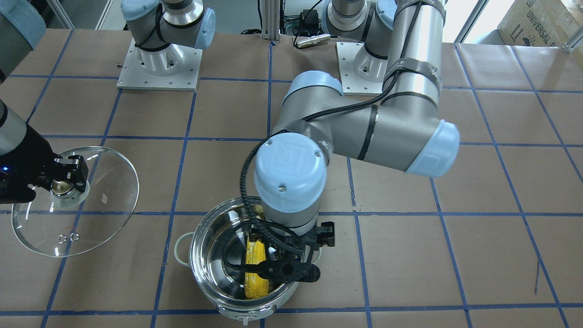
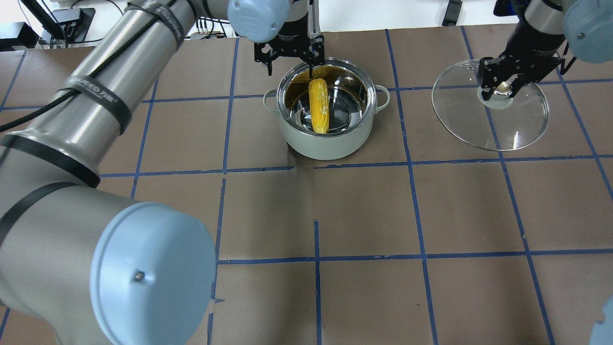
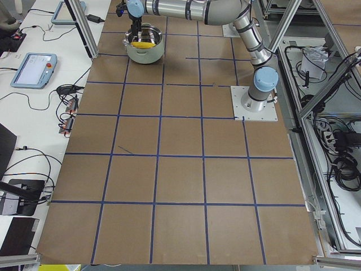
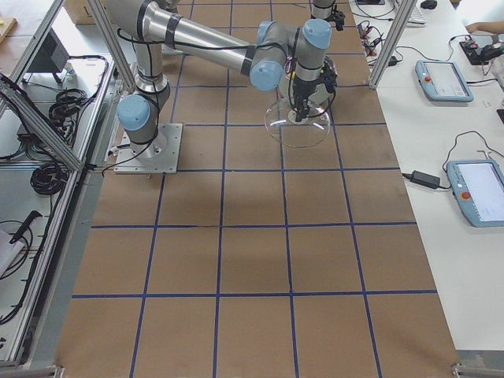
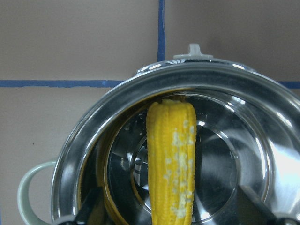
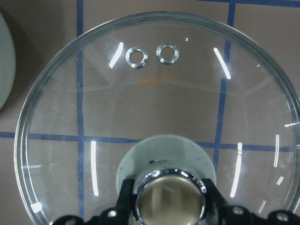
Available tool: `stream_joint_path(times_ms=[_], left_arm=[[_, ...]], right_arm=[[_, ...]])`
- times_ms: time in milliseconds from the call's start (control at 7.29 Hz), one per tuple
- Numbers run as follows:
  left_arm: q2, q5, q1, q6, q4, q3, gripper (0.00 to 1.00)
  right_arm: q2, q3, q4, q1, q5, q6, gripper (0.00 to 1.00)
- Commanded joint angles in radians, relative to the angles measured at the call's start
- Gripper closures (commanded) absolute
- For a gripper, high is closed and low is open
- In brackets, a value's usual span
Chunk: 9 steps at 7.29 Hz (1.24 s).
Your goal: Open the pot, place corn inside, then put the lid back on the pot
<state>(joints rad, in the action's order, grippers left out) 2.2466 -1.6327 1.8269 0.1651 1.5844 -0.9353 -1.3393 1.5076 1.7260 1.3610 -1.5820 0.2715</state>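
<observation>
The steel pot (image 2: 330,143) stands uncovered at the far middle of the table. The yellow corn (image 2: 319,105) lies inside it on the bottom; it also shows in the left wrist view (image 5: 171,159) and the front view (image 1: 255,269). My left gripper (image 2: 291,67) hovers over the pot, jaws spread wide and empty, with the corn below between the fingers. My right gripper (image 2: 500,86) is shut on the knob of the glass lid (image 2: 507,129), away from the pot on the table's right side. The lid fills the right wrist view (image 6: 154,103).
Brown paper with blue tape grid lines (image 2: 316,258) covers the table. The two arm bases (image 1: 159,68) stand at the robot's edge. Tablets and cables (image 4: 445,79) lie on a side bench beyond the table.
</observation>
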Motion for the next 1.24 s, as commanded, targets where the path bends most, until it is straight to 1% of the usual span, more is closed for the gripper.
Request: stream_joint_path(times_ms=[0, 137, 275, 412, 549, 686, 824, 1098], left_arm=[[-0.126, -0.003, -0.119, -0.114, 0.19, -0.014, 0.0], [-0.197, -0.006, -0.138, -0.118, 0.198, -0.069, 0.0], [-0.281, -0.004, -0.153, -0.115, 0.194, -0.176, 0.02], [-0.347, -0.004, -0.179, -0.116, 0.116, -0.307, 0.05], [-0.42, -0.006, -0.178, -0.122, -0.015, -0.453, 0.02], [-0.503, -0.006, -0.181, -0.128, -0.102, -0.574, 0.0], [-0.543, -0.01, -0.189, -0.13, -0.148, -0.623, 0.0], [-0.538, -0.01, -0.189, -0.11, -0.147, -0.6, 0.0]], right_arm=[[0.012, -0.116, -0.093, 0.114, 0.002, -0.171, 0.83], [0.046, -0.145, -0.103, 0.189, 0.007, -0.263, 0.83], [0.084, -0.173, -0.091, 0.275, 0.011, -0.369, 0.83], [0.153, -0.246, -0.091, 0.347, 0.008, -0.426, 0.83], [0.229, -0.339, -0.101, 0.402, 0.005, -0.483, 0.83], [0.305, -0.404, -0.092, 0.452, 0.01, -0.536, 0.84], [0.336, -0.424, -0.092, 0.469, 0.011, -0.538, 0.86], [0.338, -0.423, -0.083, 0.467, 0.013, -0.532, 0.87]])
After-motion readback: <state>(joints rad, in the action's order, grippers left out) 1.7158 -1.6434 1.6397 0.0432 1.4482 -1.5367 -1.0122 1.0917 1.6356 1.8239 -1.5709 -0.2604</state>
